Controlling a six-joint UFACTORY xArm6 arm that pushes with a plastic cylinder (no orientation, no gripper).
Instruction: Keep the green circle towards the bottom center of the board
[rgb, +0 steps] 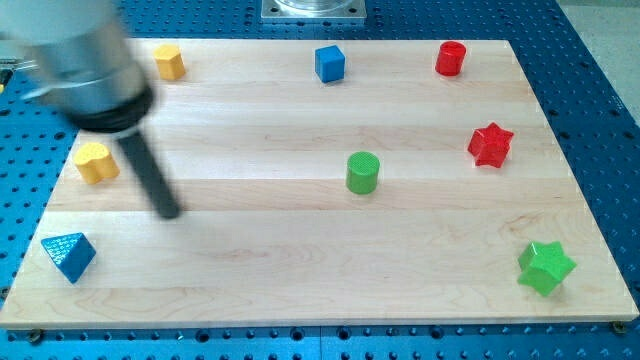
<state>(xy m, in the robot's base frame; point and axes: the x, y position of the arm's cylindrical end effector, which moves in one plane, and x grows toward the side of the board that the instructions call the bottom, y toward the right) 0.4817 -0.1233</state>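
Note:
The green circle (363, 172) stands upright near the middle of the wooden board (300, 270), slightly right of centre. My tip (170, 213) rests on the board at the view's left, far to the left of the green circle and a little lower. The rod and arm above it are blurred. The tip touches no block. The yellow heart (97, 162) lies up and left of the tip.
A yellow block (169, 61), a blue cube (329, 63) and a red cylinder (451, 58) stand along the top. A red star (490, 144) is at the right, a green star (545, 267) at the bottom right, a blue triangle (68, 256) at the bottom left.

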